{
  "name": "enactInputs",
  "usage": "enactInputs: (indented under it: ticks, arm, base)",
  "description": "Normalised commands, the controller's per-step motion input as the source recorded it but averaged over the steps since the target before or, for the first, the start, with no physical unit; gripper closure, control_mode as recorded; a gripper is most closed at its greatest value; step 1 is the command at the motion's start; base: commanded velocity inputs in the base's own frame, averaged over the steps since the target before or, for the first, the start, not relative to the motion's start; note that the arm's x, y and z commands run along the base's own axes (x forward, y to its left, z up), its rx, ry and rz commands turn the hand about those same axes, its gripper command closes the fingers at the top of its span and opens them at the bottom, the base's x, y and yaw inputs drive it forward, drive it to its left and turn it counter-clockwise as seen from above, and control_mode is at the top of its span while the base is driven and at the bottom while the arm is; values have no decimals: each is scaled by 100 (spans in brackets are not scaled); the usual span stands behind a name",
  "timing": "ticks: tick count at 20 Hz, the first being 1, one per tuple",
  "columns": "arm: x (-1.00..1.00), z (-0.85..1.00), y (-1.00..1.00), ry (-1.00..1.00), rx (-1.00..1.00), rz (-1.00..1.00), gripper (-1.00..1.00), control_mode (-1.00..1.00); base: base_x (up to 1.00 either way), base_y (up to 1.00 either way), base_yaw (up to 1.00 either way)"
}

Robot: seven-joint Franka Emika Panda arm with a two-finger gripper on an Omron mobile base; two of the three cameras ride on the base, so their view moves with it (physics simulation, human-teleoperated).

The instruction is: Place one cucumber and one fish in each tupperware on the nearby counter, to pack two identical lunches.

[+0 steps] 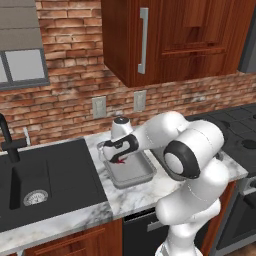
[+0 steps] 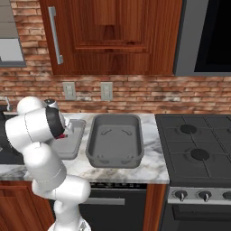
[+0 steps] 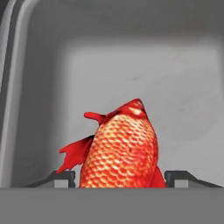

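A red-orange scaly fish [image 3: 123, 146] hangs between my fingertips [image 3: 64, 176], with my gripper [image 3: 121, 177] shut on it. The fish is just above the floor of the smaller grey tupperware [image 3: 153, 74]. In the left base view my gripper [image 1: 118, 159] reaches down into that smaller tub [image 1: 134, 172], which sits on the white marbled counter [image 1: 145, 192] beside the sink. The larger tupperware [image 2: 115, 140] stands to its right with nothing in it. From the right base view the smaller tub [image 2: 74, 142] is partly behind my arm, and a bit of the red fish [image 2: 63, 135] peeks out.
A black sink basin [image 1: 50, 175] with a dark faucet [image 1: 7, 140] lies left of the tubs. The black gas stovetop [image 2: 196, 142] is to the right. A brick wall with two outlets [image 2: 106, 91] and wooden cabinets [image 2: 113, 36] rise behind.
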Motion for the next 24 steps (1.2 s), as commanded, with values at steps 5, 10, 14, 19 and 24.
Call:
enactInputs:
  ticks: [5,10,14,19,24]
  arm:
    - [-26,5,0,-2,0,0,-100,-100]
    - [-23,16,0,-5,0,0,-100,-100]
    - [-5,19,-20,-12,0,0,-100,-100]
    - [0,17,-29,-11,0,0,-100,-100]
    - [-5,20,-12,-4,0,0,-100,-100]
  base:
    - [0,0,0]
    - [0,0,0]
    - [0,0,0]
    - [0,0,0]
    - [0,0,0]
